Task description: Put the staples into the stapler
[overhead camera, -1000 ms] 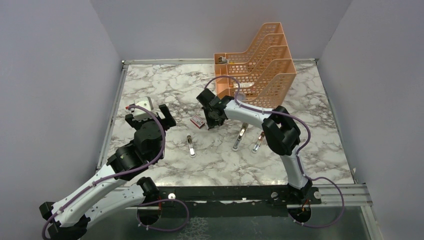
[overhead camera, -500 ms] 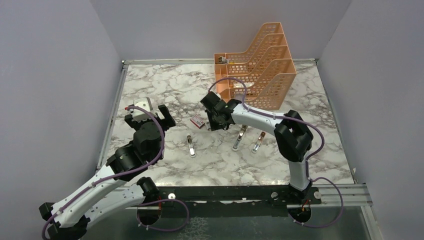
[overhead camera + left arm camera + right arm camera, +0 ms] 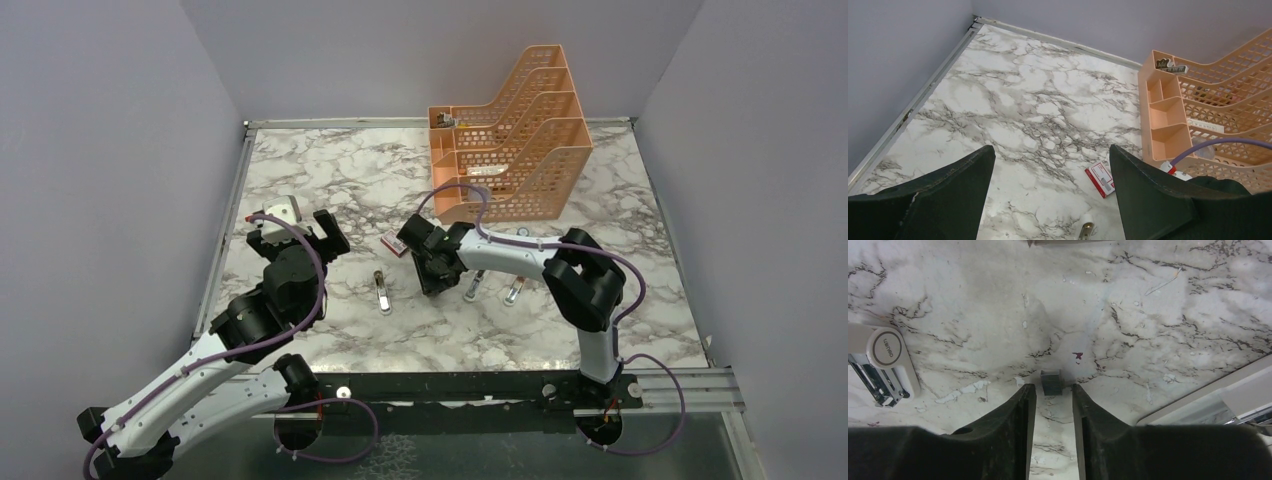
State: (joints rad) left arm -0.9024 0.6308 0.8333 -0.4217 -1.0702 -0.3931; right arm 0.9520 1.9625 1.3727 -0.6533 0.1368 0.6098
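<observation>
The staples (image 3: 1050, 382), a short grey block of them, lie flat on the bench (image 3: 1158, 340) at twelve o'clock from the right claw (image 3: 1053, 392), just off its tips and touching neither; that claw stands parted by a narrow gap, a little wider than the block, and has hold of nothing; at its nine o'clock in the wrist view lies a white stapler (image 3: 883, 365), its metal rail showing. From overhead the red box (image 3: 393, 243) sits near at ten o'clock from that claw; the orange organiser (image 3: 510, 140) stands further off at one o'clock; the left claw (image 3: 298, 232), well apart between nine and ten o'clock, hangs wide open and empty. I judge the block light and stiff yet brittle, apt to snap at its glued seams, and slick on the marble; best pinched across two opposite flanks, low and square, with a gentle squeeze, since it rises so little above the bench.
</observation>
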